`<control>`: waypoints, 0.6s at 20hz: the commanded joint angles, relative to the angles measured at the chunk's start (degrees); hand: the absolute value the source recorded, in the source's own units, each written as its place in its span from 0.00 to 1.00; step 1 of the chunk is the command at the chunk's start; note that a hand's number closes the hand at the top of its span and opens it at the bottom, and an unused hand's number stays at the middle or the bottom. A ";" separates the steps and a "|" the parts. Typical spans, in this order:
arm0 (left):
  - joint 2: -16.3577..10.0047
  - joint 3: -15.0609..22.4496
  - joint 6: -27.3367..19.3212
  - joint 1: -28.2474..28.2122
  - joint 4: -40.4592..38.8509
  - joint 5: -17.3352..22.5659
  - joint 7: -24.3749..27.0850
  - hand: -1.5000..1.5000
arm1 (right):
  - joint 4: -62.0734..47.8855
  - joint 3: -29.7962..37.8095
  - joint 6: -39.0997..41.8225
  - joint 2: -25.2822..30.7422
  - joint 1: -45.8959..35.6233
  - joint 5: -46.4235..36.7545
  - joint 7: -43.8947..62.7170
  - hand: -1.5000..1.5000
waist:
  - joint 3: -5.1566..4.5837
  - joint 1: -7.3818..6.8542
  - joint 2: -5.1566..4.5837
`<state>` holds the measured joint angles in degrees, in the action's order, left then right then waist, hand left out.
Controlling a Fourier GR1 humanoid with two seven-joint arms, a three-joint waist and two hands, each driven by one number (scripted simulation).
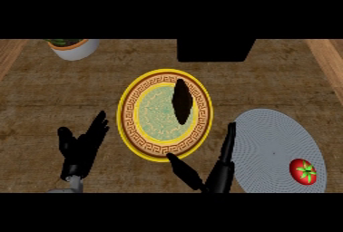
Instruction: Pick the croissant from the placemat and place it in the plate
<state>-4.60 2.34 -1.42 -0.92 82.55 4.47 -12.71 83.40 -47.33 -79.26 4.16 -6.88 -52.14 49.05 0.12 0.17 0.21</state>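
While on wood counter (67, 104), croissant (181, 102) in plate (130, 131); L hand (81, 147), R hand (218, 178) fingers released.

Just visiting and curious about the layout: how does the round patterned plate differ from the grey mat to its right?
The plate has a yellow rim, a patterned band and a greenish centre; the placemat is plain grey. The plate holds a dark, elongated croissant; the placemat holds a red tomato. The plate lies centrally in the view, the placemat toward the right edge. Both look rounded and lie flat on the wooden counter.
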 commanded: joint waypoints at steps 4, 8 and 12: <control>-0.49 -0.16 0.34 -0.37 2.69 0.33 -3.32 0.50 | 6.93 -5.89 1.66 0.02 16.89 -6.40 -4.36 0.00 | -0.13 0.19 -0.06; 0.83 0.26 -0.71 -0.14 -0.62 -1.41 -1.14 0.50 | 3.43 -6.93 2.24 -4.03 18.65 -10.12 -4.07 0.00 | -0.13 0.01 -0.17; 1.84 0.75 -0.45 -0.76 0.40 -1.18 -0.58 0.50 | 3.13 -9.17 0.63 -4.11 21.57 -14.94 -1.92 0.00 | -0.14 0.04 -0.18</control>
<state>-4.12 2.66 -0.92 -2.54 84.16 3.90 -13.00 88.00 -53.49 -76.23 0.83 11.57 -63.18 45.72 0.08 0.16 0.15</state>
